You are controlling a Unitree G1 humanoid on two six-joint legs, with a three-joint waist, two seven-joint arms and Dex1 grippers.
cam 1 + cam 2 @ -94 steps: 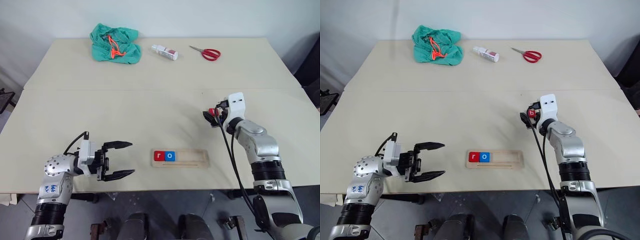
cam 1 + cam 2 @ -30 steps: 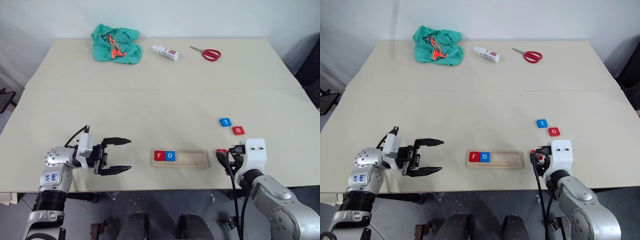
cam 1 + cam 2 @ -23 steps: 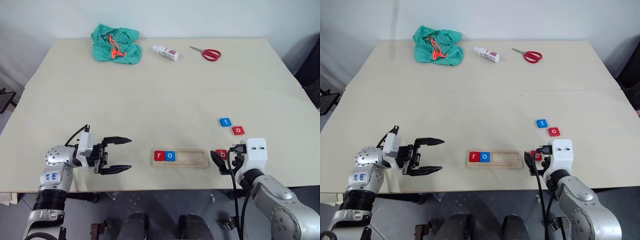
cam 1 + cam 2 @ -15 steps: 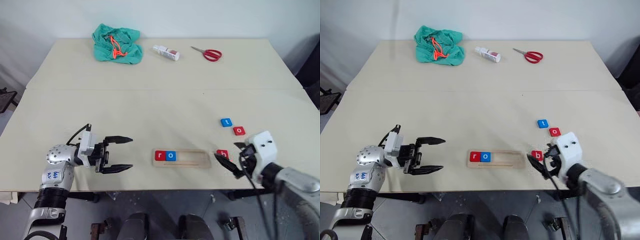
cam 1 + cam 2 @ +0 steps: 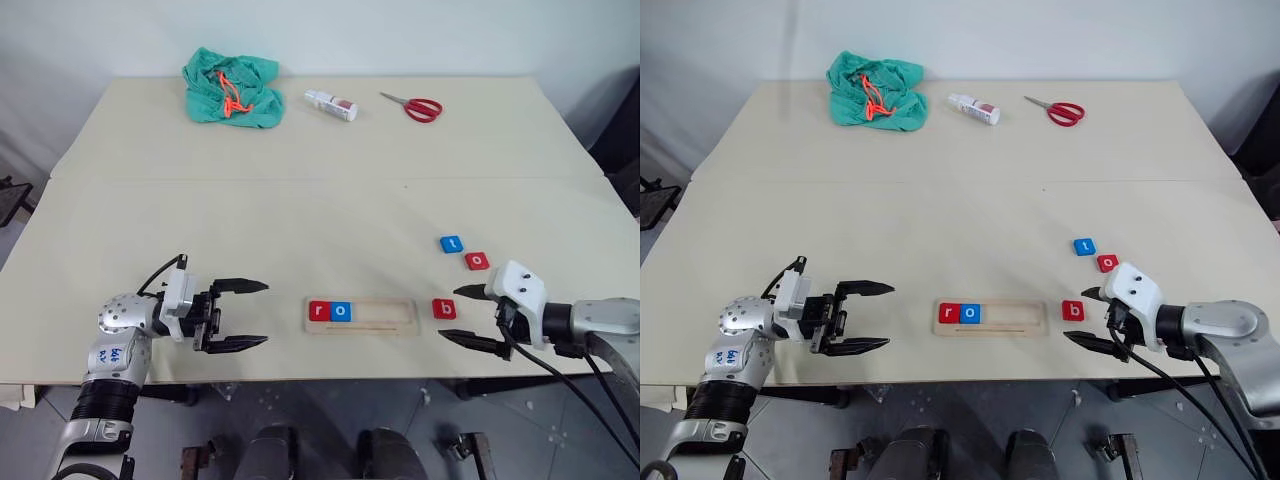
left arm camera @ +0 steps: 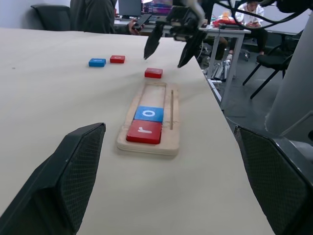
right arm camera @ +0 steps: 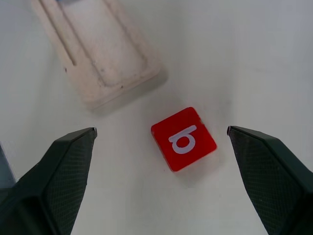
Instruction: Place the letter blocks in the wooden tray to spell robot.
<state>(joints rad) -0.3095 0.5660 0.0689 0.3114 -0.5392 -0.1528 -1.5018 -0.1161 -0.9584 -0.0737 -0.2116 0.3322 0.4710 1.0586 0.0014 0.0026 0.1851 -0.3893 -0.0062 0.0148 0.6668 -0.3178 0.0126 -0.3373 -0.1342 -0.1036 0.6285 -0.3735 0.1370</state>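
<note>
The wooden tray (image 5: 385,316) lies near the table's front edge, with a red r block (image 5: 318,311) and a blue o block (image 5: 340,311) at its left end. A red b block (image 5: 444,309) lies flat on the table just right of the tray, seen close up as the b block (image 7: 184,138). My right gripper (image 5: 448,313) is open, one finger on each side of that block, touching nothing. A blue t block (image 5: 451,243) and a red o block (image 5: 477,261) lie farther back. My left gripper (image 5: 266,312) stands open and empty, left of the tray.
At the table's far side lie a green cloth (image 5: 229,88), a small white bottle (image 5: 330,104) and red-handled scissors (image 5: 412,105). The tray sits close to the front edge of the table (image 5: 300,230).
The right gripper has let go of the b block, which now lies beside the tray's right end. The gripper has opened, rolled and drawn back to the right. The left gripper has stayed put.
</note>
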